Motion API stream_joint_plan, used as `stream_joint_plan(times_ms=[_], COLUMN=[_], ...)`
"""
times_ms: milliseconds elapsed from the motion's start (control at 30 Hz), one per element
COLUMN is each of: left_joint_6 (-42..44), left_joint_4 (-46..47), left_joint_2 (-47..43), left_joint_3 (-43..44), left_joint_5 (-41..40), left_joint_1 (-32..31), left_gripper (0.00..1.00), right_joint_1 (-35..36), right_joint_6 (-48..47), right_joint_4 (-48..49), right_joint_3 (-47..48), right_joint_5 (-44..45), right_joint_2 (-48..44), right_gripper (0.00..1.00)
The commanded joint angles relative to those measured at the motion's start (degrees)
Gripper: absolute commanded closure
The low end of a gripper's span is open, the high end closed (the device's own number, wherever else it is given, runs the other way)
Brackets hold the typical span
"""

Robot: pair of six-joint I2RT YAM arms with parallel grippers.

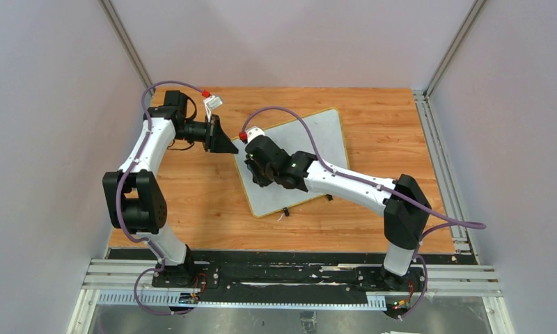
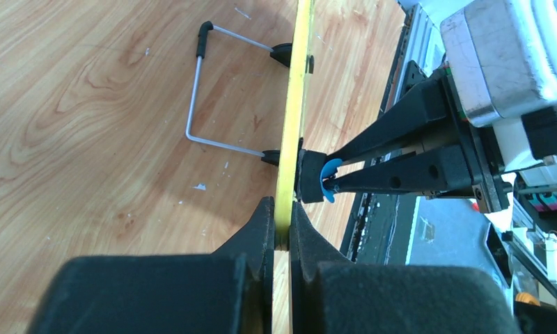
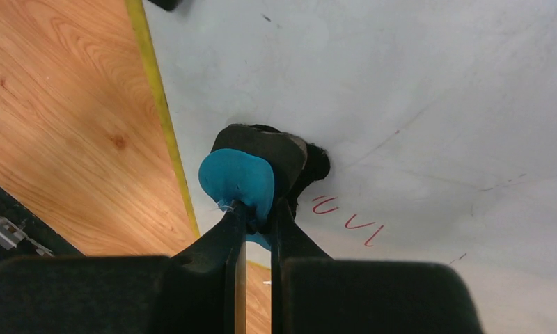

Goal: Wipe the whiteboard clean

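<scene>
Whiteboard [image 1: 329, 132] sits around the middle of the tabletop [image 1: 380, 125], skewed, with its two black clips [image 1: 286, 211] on the long edge facing my bases.

My left gripper [image 1: 223, 141] is at the board's far-left corner, jaws clamped on the thin yellow rim [image 2: 289, 139]. Left wrist cam sees the board edge-on between the fingers. A bent wire stand [image 2: 195, 90] hangs off the clips on the board's back side, over the wood. Can't tell whether the board lies flat or is tipped up a bit.

My right gripper [image 3: 258, 209] is pinched tight on the blue and black eraser [image 3: 237, 177]. The eraser's black pad is against the white face, just inside the yellow rim on the left side of the board, near the left gripper. From the left wrist cam the eraser touches the board face just past my left fingertips.

Red marker strokes [image 3: 345, 221] are on the board right beside the eraser, not under it. Fainter grey lines run across the rest of the surface.
</scene>
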Motion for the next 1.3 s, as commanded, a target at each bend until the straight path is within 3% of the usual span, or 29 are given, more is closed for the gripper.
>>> stream_joint_plan(times_ms=[0, 400, 533, 933, 1267], left_joint_6=[3.27, 3.09, 3.03, 3.18, 3.09], left_joint_4=[-1.83, -1.83, -1.83, -1.87, -1.83], left_joint_2=[-0.76, -0.48, -0.28, -0.62, -0.73], left_joint_3=[0.00, 0.23, 0.40, 0.04, -0.03], left_joint_5=[-3.68, -3.54, -3.52, -3.85, -3.73], left_joint_1=[-1.37, -1.39, -1.46, -1.52, -1.55], left_gripper=[1.00, 1.00, 1.00, 1.00, 1.00], right_joint_1=[-0.54, -9.24, -8.50, 2.24, -1.93], right_joint_6=[1.26, 3.38, 3.66, 1.55, 2.88], right_joint_4=[-0.98, 0.17, 0.25, -1.99, -2.54], right_joint_3=[-3.03, -21.19, -19.28, -2.62, -9.24], right_joint_5=[2.34, 6.82, 3.98, -0.17, 3.95], right_joint_2=[-2.69, -16.81, -15.43, 0.06, -5.46], right_gripper=[0.99, 0.99, 0.99, 0.99, 0.99])
